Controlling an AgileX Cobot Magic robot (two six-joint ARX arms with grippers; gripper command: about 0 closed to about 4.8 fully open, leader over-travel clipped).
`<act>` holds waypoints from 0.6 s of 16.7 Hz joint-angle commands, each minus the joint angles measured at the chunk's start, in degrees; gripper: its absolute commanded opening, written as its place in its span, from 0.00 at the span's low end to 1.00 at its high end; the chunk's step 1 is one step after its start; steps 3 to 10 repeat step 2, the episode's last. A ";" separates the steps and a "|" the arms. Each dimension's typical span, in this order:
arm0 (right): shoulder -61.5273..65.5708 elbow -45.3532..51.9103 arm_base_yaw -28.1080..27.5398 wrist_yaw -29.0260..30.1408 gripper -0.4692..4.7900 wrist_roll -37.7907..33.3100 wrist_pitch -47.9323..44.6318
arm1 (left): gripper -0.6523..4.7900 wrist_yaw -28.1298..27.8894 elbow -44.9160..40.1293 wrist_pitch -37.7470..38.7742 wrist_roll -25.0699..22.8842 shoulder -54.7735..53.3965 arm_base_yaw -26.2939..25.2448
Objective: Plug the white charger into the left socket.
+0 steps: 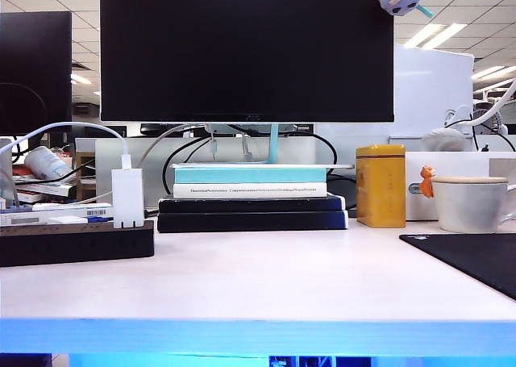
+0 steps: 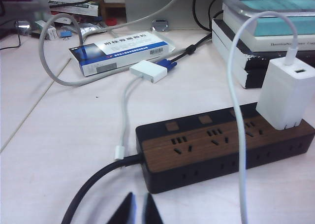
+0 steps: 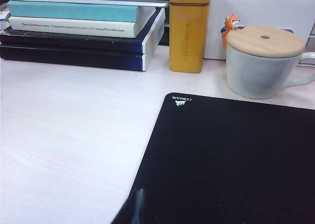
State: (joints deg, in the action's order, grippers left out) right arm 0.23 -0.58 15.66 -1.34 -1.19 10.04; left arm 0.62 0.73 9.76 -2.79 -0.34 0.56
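Observation:
The white charger stands upright, plugged into the top of the black power strip, at the end away from the strip's black cord. Its thin white cable loops up and over. Three outlets towards the cord are free. Which outlet is the left socket I cannot tell. In the exterior view the charger rises from the strip at the left. My left gripper is shut and holds nothing, hovering before the strip's cord end. My right gripper is shut over the edge of a black mouse mat.
A stack of books under a monitor sits mid-table. A yellow tin and a white mug with a wooden lid stand at the right. A blue-white box and a white adapter lie behind the strip.

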 commanded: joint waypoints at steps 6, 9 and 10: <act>-0.02 0.52 -0.04 0.00 0.09 -0.13 -0.39 | 0.19 0.04 -0.17 0.07 -0.02 0.13 0.00; -0.02 0.52 -0.04 0.00 0.09 -0.13 -0.39 | 0.19 0.04 -0.17 0.07 -0.02 0.13 0.00; -0.02 0.52 -0.04 0.00 0.09 -0.13 -0.39 | 0.19 0.04 -0.17 0.07 -0.02 0.13 0.00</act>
